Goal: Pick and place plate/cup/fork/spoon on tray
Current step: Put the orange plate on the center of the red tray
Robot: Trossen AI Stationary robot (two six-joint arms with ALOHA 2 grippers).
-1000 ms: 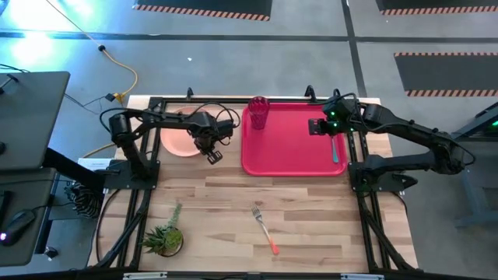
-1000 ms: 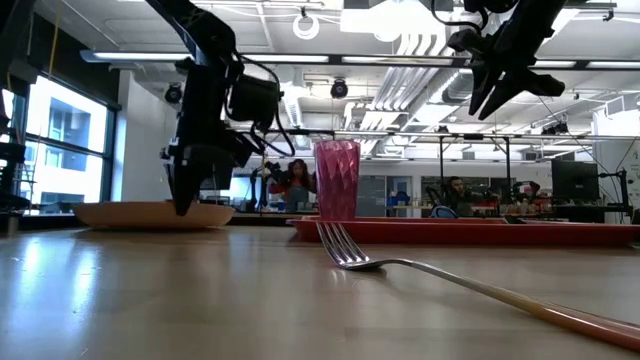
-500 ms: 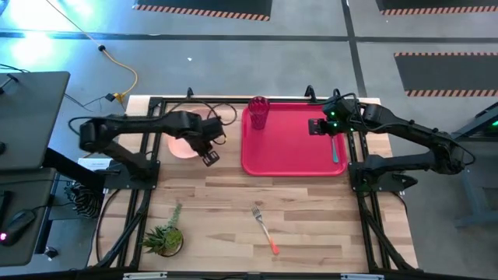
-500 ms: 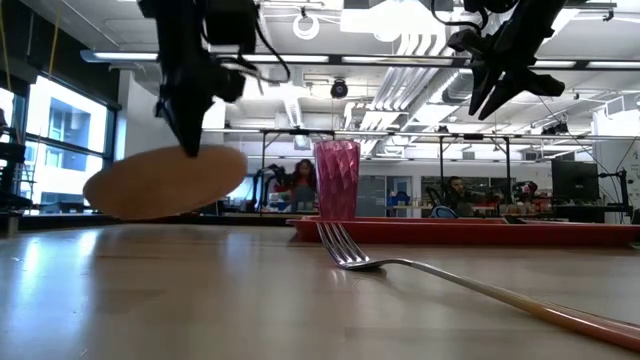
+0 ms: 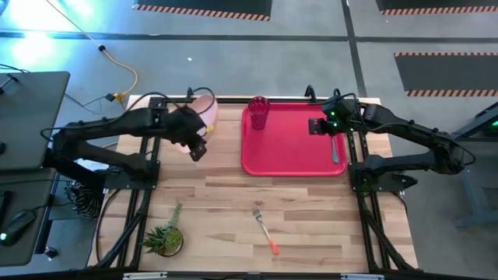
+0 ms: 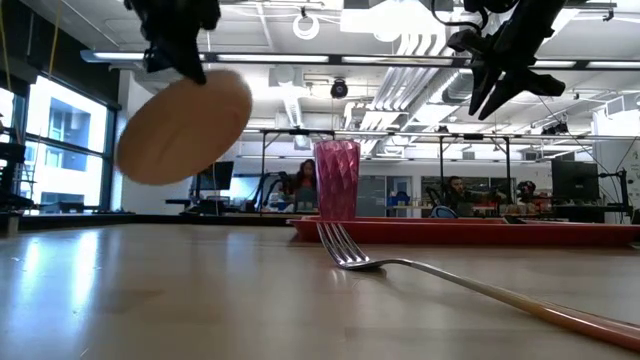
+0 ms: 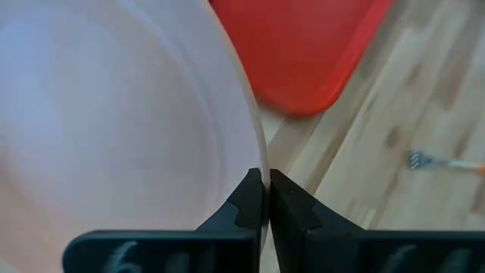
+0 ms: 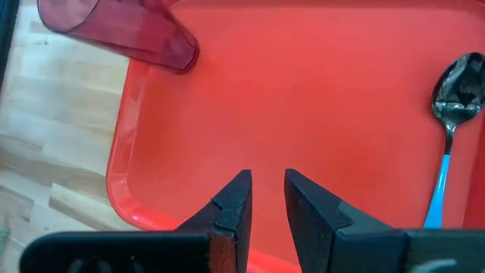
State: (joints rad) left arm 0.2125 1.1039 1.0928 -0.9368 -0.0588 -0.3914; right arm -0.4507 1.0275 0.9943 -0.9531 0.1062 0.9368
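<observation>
My left gripper (image 7: 263, 199) is shut on the peach-pink plate (image 5: 204, 109), which hangs tilted in the air left of the red tray (image 5: 292, 159); the low view shows the plate (image 6: 185, 125) well above the table. The magenta cup (image 5: 258, 113) stands in the tray's far left corner. Along the tray's right side lies the teal-handled spoon (image 5: 335, 148). My right gripper (image 8: 263, 199) hovers open over the tray with nothing between its fingers. The orange-handled fork (image 5: 265, 227) lies flat on the wood near the front edge. My left gripper pinches the plate's rim (image 7: 256, 163) between its two fingers. They come at it slanting down from the table's left. The plate is lifted clear of the table and steeply tilted, hanging below the fingers (image 6: 188, 68).
A small potted plant (image 5: 163, 237) stands at the near left of the table. Black frame rails run along the table's far and side edges. Bare wood lies between the tray and the fork.
My left gripper has risen, tipping upward, still shut on the plate. The plate has gone from flat on the table to lifted clear and steeply tilted. My right gripper has kept still.
</observation>
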